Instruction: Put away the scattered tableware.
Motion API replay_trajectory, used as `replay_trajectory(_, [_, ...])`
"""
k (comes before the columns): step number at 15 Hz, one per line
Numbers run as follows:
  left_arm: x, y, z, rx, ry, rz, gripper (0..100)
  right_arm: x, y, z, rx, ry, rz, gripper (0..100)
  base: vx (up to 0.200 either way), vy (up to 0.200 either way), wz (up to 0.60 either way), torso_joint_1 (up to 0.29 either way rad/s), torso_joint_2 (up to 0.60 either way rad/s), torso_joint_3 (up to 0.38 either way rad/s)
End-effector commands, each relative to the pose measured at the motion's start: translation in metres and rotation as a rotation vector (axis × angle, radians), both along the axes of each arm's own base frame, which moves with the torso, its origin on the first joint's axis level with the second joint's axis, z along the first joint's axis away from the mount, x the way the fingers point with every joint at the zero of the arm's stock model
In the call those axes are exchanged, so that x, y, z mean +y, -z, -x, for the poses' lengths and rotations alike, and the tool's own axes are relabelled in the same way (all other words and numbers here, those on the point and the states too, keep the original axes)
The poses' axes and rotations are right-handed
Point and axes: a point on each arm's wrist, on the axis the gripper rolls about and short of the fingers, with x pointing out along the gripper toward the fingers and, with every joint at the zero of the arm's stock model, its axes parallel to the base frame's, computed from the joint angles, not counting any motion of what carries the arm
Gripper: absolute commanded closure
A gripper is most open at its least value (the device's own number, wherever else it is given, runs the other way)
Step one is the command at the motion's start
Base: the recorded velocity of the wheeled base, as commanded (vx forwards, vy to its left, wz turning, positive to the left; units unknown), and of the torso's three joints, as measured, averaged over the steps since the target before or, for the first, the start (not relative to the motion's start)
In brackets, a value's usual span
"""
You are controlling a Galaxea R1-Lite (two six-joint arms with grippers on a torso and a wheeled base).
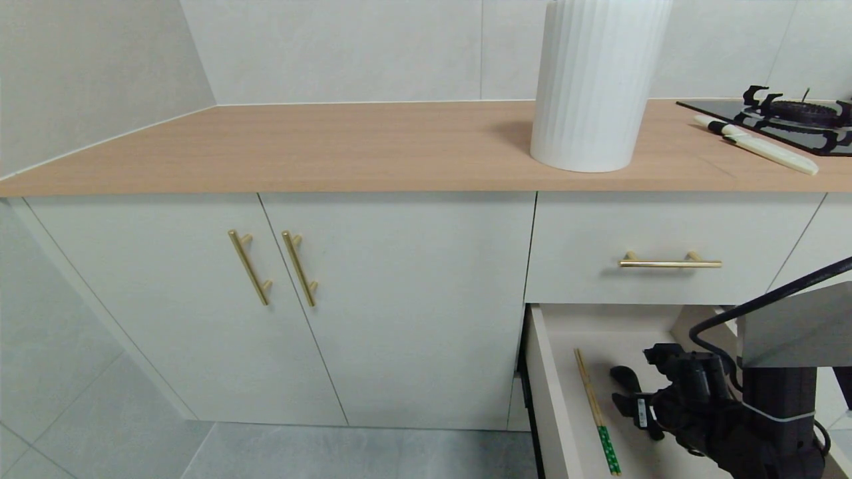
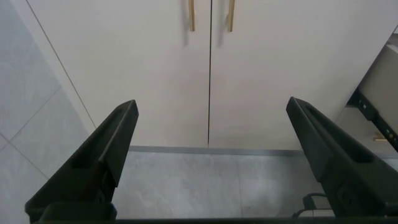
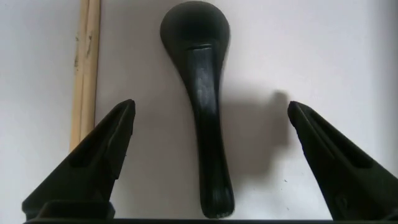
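A black spoon (image 3: 200,93) lies flat on the floor of the open drawer (image 1: 542,372), its bowl end farthest from the wrist camera. A pair of wooden chopsticks (image 3: 85,68) with green ends (image 1: 597,416) lies beside it, closer to the drawer's left wall. My right gripper (image 3: 209,109) hovers open just above the spoon (image 1: 626,379), one finger on each side and touching nothing. A cream-bladed knife (image 1: 755,143) rests on the counter by the stove. My left gripper (image 2: 211,106) is open and holds nothing, facing the cabinet doors low over the floor.
A tall white ribbed container (image 1: 592,86) stands on the wooden counter (image 1: 333,146). A black gas stove (image 1: 799,113) sits at the far right. A closed drawer with a gold handle (image 1: 670,263) is above the open one. Two cabinet doors (image 1: 279,266) are shut.
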Motion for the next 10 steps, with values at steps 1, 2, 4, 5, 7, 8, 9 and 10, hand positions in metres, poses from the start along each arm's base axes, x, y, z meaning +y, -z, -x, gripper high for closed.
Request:
replay_trajectory(1, [0.0, 0.0, 0.0, 0.0, -0.001, 0.0, 0, -0.001, -0.038, 0.006, -0.092, 0.001, -0.014, 0, 0.0, 0.0, 0.0, 0.0, 0.0, 0.0])
replay_trajectory(2, [0.0, 0.0, 0.0, 0.0, -0.001, 0.0, 0, -0.002, -0.068, 0.012, -0.142, -0.001, -0.022, 0, 0.0, 0.0, 0.0, 0.0, 0.0, 0.0])
replay_trajectory(4, [0.0, 0.0, 0.0, -0.002, -0.001, 0.0, 0, -0.003, -0.106, 0.025, -0.161, -0.01, -0.032, 0, 0.0, 0.0, 0.0, 0.0, 0.0, 0.0])
replay_trajectory(5, [0.0, 0.0, 0.0, -0.002, -0.001, 0.0, 0, -0.004, -0.121, 0.032, -0.153, -0.014, -0.032, 0, 0.0, 0.0, 0.0, 0.0, 0.0, 0.0])
replay_trajectory(7, [0.0, 0.0, 0.0, -0.002, -0.001, 0.0, 0, -0.004, -0.151, 0.045, -0.119, -0.027, -0.03, 0, 0.0, 0.0, 0.0, 0.0, 0.0, 0.0])
replay_trajectory(8, [0.0, 0.0, 0.0, 0.0, -0.001, 0.0, 0, -0.001, -0.166, 0.053, -0.104, -0.053, -0.037, 0, 0.0, 0.0, 0.0, 0.0, 0.0, 0.0])
replay_trajectory(9, [0.0, 0.0, 0.0, -0.002, -0.001, 0.0, 0, -0.001, -0.176, 0.062, -0.082, -0.07, -0.042, 0, 0.0, 0.0, 0.0, 0.0, 0.0, 0.0])
replay_trajectory(10, [0.0, 0.0, 0.0, 0.0, -0.001, 0.0, 0, 0.001, -0.186, 0.07, -0.067, -0.096, -0.05, 0, -0.2, 0.0, 0.0, -0.002, 0.01, 0.007])
